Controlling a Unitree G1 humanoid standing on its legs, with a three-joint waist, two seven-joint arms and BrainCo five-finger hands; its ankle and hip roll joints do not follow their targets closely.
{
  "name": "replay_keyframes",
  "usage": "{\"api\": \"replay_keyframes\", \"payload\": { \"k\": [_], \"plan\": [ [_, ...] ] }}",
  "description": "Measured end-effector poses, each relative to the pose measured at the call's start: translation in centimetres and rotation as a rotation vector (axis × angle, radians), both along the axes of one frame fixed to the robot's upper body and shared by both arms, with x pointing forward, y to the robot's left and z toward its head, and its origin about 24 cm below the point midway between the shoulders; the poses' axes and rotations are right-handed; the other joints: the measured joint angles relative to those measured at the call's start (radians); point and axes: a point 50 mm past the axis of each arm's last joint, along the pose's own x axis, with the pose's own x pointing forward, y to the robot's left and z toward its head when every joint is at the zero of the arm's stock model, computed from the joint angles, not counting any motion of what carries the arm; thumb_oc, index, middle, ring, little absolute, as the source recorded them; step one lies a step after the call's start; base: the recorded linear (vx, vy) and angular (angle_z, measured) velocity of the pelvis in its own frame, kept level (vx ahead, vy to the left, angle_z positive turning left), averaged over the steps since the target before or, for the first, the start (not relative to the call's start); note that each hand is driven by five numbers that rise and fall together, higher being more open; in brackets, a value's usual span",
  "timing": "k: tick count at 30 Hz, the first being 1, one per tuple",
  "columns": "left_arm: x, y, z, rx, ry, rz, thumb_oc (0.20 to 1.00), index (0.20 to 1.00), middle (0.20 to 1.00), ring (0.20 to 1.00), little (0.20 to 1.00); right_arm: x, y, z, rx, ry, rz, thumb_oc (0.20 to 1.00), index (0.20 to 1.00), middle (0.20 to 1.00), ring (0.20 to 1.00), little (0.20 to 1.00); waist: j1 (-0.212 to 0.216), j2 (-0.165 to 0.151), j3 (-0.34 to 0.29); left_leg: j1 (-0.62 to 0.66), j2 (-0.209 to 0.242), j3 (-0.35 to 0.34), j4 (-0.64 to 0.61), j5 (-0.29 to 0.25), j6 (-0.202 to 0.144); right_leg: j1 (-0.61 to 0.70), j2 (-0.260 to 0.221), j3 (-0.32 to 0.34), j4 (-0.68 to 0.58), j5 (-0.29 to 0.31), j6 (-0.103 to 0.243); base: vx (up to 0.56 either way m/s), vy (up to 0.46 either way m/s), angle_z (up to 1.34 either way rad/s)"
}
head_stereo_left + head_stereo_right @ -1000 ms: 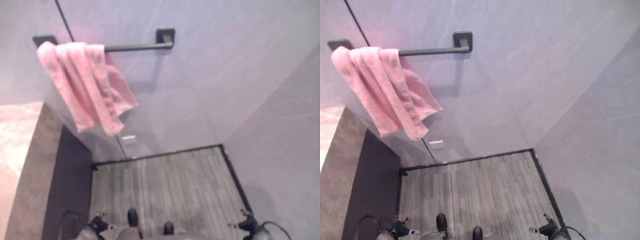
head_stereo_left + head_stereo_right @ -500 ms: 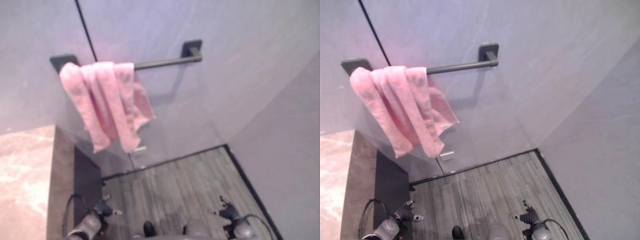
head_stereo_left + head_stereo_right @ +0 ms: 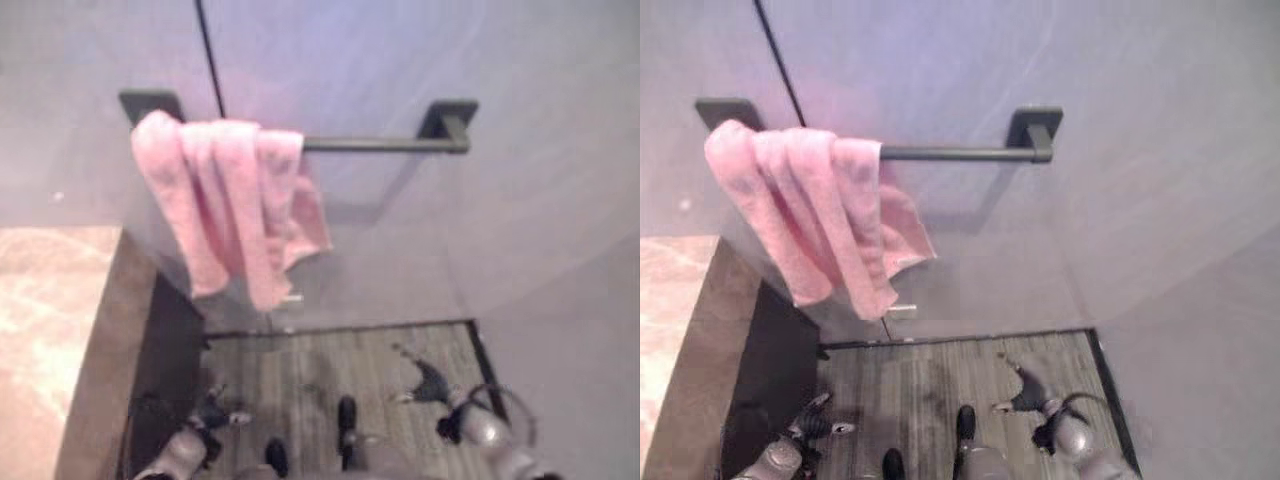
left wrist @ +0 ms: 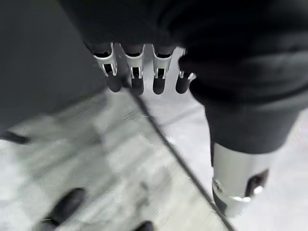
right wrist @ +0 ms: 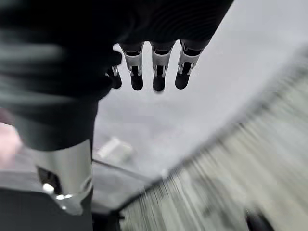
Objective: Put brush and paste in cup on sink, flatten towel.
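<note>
A pink towel (image 3: 225,215) hangs bunched and creased over the left end of a dark wall bar (image 3: 385,145); the bar's right half is bare. My left hand (image 3: 212,415) hangs low beside the dark cabinet, and in its wrist view its fingers (image 4: 137,79) are straight with nothing in them. My right hand (image 3: 428,380) is raised a little above the floor, below the bar's right end and well short of the towel. Its fingers (image 5: 159,79) are straight and empty too.
A beige stone counter (image 3: 50,330) fills the left side, with a dark cabinet face (image 3: 165,370) under it. A grey plank floor (image 3: 300,370) lies below the towel. Pale walls close in behind and on the right. A thin dark line (image 3: 210,50) runs up the wall.
The camera has swung, shifting towel and bar to the right in the picture. My right hand has lifted from the lower right corner up and inward. My left hand stays low.
</note>
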Motion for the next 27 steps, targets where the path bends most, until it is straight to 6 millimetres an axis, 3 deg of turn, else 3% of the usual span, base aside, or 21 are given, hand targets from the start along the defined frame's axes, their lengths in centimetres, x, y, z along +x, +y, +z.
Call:
{"api": "replay_keyframes", "payload": {
  "k": [1,3,4,6,9,11,14,19,21,22,27],
  "plan": [
    [1.4,-0.1,0.7,-0.009,-0.043,-0.013,1.0,1.0,1.0,1.0,1.0,0.9,-1.1,0.1,-0.053,0.002,-0.015,1.0,1.0,1.0,1.0,1.0,0.017,-0.003,0.0,-0.082,0.038,0.016,0.208,-0.002,-0.001,0.042,0.015,-0.008,-0.022,-0.024,-0.032,0.15,-0.227,0.5],
    [2.5,-0.3,1.3,-0.007,-0.074,-0.031,1.0,1.0,1.0,1.0,1.0,1.5,-1.4,0.8,-0.091,-0.028,-0.001,1.0,1.0,1.0,1.0,1.0,0.019,0.02,0.018,-0.169,0.091,-0.021,0.392,-0.013,-0.01,0.097,0.044,-0.042,-0.054,-0.044,-0.068,0.1,-0.099,0.31],
    [3.0,-0.4,1.6,-0.008,-0.092,-0.038,1.0,1.0,1.0,1.0,1.0,1.3,-1.5,0.7,-0.09,-0.024,-0.008,1.0,1.0,1.0,1.0,1.0,0.014,0.013,0.026,-0.172,0.095,-0.019,0.361,-0.014,-0.012,0.122,0.046,-0.057,-0.077,-0.037,-0.067,0.09,0.082,0.44],
    [3.4,-0.6,2.0,-0.004,-0.114,-0.057,1.0,1.0,1.0,1.0,1.0,0.7,-2.5,-1.1,-0.101,0.042,-0.084,1.0,1.0,1.0,1.0,1.0,0.0,0.007,0.026,-0.119,0.103,-0.043,0.004,0.025,-0.062,0.113,0.061,-0.069,-0.065,-0.041,-0.059,0.11,0.13,0.27],
    [3.3,-0.6,1.8,0.012,-0.101,-0.07,1.0,1.0,1.0,1.0,1.0,-0.8,-2.9,-3.5,-0.104,0.145,-0.177,1.0,1.0,1.0,1.0,1.0,-0.001,0.009,0.026,-0.084,0.125,-0.049,-0.125,0.052,-0.063,0.122,0.092,-0.061,-0.065,-0.048,-0.047,0.13,0.25,-0.25],
    [2.3,-0.4,1.1,0.014,-0.061,-0.053,1.0,1.0,1.0,1.0,1.0,-1.7,-3.6,-5.1,-0.056,0.213,-0.32,1.0,1.0,1.0,1.0,1.0,-0.013,0.01,0.026,-0.033,0.097,-0.036,-0.183,0.058,-0.054,0.134,0.099,-0.029,-0.066,-0.048,-0.047,0.11,0.308,-0.5],
    [0.9,-0.2,0.2,0.012,-0.014,-0.027,1.0,1.0,1.0,1.0,1.0,-3.4,-3.6,-7.0,0.04,0.307,-0.482,1.0,1.0,1.0,1.0,1.0,-0.02,0.02,0.022,0.046,0.081,-0.002,-0.238,0.071,-0.034,0.161,0.107,0.02,-0.074,-0.048,-0.047,0.05,0.174,-0.5],
    [-0.9,-1.9,-1.1,-0.039,0.042,-0.017,1.0,1.0,1.0,1.0,1.0,-6.4,-4.8,-8.5,0.034,0.42,-0.585,1.0,1.0,1.0,1.0,1.0,-0.027,0.097,-0.014,0.114,0.105,0.025,-0.255,0.111,0.014,0.166,0.109,0.035,-0.095,-0.046,-0.049,0.02,0.109,-0.18],
    [-1.2,-2.3,-1.3,-0.052,0.051,-0.018,1.0,1.0,1.0,1.0,1.0,-6.8,-5.3,-8.6,0.02,0.434,-0.601,1.0,1.0,1.0,1.0,1.0,-0.026,0.124,-0.027,0.114,0.108,0.028,-0.256,0.104,-0.026,0.161,0.104,0.027,-0.096,-0.041,-0.04,0.0,0.043,0.07],
    [-1.2,-2.2,-1.3,-0.05,0.051,-0.018,1.0,1.0,1.0,1.0,1.0,-6.8,-5.1,-8.7,0.026,0.44,-0.602,1.0,1.0,1.0,1.0,1.0,-0.017,0.123,-0.028,0.109,0.093,0.028,-0.252,0.11,-0.043,0.156,0.087,0.03,-0.096,-0.035,-0.027,0.0,0.032,0.05],
    [-3.0,-1.6,-1.8,-0.03,0.099,-0.027,1.0,1.0,1.0,1.0,1.0,-8.7,-5.2,-9.7,0.015,0.513,-0.647,1.0,1.0,1.0,1.0,1.0,0.01,0.122,-0.054,0.085,0.023,0.008,-0.256,0.1,-0.004,0.14,0.009,0.011,-0.097,-0.028,0.022,-0.01,0.016,0.15]
  ]
}}
